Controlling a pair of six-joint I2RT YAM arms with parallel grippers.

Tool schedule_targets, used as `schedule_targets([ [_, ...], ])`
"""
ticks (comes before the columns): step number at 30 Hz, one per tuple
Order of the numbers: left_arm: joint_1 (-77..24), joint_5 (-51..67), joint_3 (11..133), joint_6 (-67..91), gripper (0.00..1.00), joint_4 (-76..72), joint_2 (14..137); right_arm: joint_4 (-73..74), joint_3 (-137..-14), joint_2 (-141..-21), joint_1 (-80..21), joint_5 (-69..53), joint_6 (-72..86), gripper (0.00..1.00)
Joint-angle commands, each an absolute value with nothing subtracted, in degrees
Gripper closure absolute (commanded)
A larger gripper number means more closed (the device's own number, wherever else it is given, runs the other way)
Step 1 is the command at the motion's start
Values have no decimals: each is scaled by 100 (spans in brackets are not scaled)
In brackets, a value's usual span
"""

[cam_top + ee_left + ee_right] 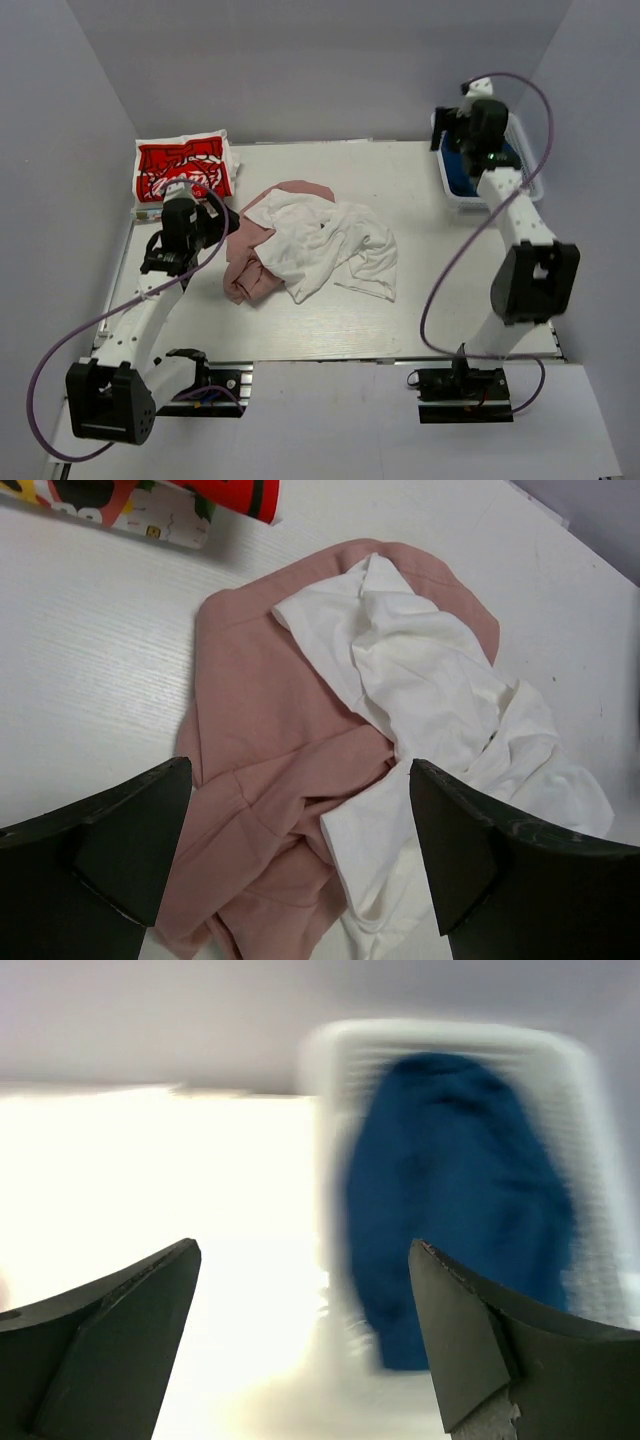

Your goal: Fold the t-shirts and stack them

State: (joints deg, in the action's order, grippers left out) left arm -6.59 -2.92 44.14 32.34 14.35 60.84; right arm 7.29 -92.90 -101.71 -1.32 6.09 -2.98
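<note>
From above, the white t-shirt [325, 245] lies crumpled mid-bench [450, 290], overlapping the pink t-shirt [245, 270] bunched at its left. The red t-shirt [185, 168] sits folded at the far left corner. The navy t-shirt [465, 170] lies in the white basket [530, 185] at the far right, under the right arm [515, 225]. The left arm [150, 310] reaches towards the pink cloth.

In the left wrist view, the left gripper [300, 775] is spread wide over the pink t-shirt, holding nothing; the white one lies to its right.

In the blurred right wrist view, the right gripper [305, 1250] is spread wide and empty, with the navy t-shirt in the basket beyond its right finger.
</note>
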Motion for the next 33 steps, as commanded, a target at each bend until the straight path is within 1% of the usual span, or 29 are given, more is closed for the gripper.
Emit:
schedule_targets([
  [1,-677,-211,4219,3462,0,1556,5652,-393,-8002,-8924,-937,-360,-229,10],
  [2,-677,-211,4140,3463,0,1556,5530,-735,-7198,-8817,-1045,-430,-133,10],
  [5,-677,-89,4009,3629,0,1635,5353,-862,-6647,-8683,-1546,-720,324,10],
  [11,-677,298,3902,3735,0,1635,5282,-150,-6539,-9395,-2678,-343,185,10],
  [14,-677,229,3902,3735,0,1757,5353,-9,-6460,-9852,-3039,165,123,10],
  [18,-677,158,3902,3788,0,1880,5458,307,-6460,-10510,-3173,334,193,10],
  [19,-677,158,3902,3788,0,1881,5519,342,-6617,-10590,-3182,377,202,13],
  [20,-677,158,3902,3788,0,1881,5520,586,-6688,-10669,-3182,413,237,22],
  [21,-677,158,3902,3788,0,1881,5520,658,-6767,-10809,-3164,404,246,52],
  [22,-677,158,3902,3788,0,1881,5520,746,-6994,-10811,-3164,396,246,67],
  [23,-677,106,3963,3788,0,1881,5572,773,-7066,-10637,-3155,456,255,80],
  [24,-677,105,3964,3788,0,1933,5572,730,-7162,-10539,-3164,518,246,100],
  [25,-677,105,3964,3788,0,1934,5572,529,-7224,-10416,-3164,632,316,100],
  [26,-677,105,4016,3788,0,1934,5572,432,-7242,-9936,-3147,903,325,100],
  [28,-677,105,4017,3788,0,1934,5572,134,-7356,-9590,-3076,1263,378,100],
  [29,-677,105,4017,3788,0,1934,5624,80,-7400,-9163,-3007,1414,387,100],
  [31,-677,53,4069,3788,0,1986,5625,-175,-7732,-8931,-2831,1477,430,100],
  [33,-677,53,4069,3788,0,1986,5678,-237,-8040,-8649,-2550,1905,571,100],
])
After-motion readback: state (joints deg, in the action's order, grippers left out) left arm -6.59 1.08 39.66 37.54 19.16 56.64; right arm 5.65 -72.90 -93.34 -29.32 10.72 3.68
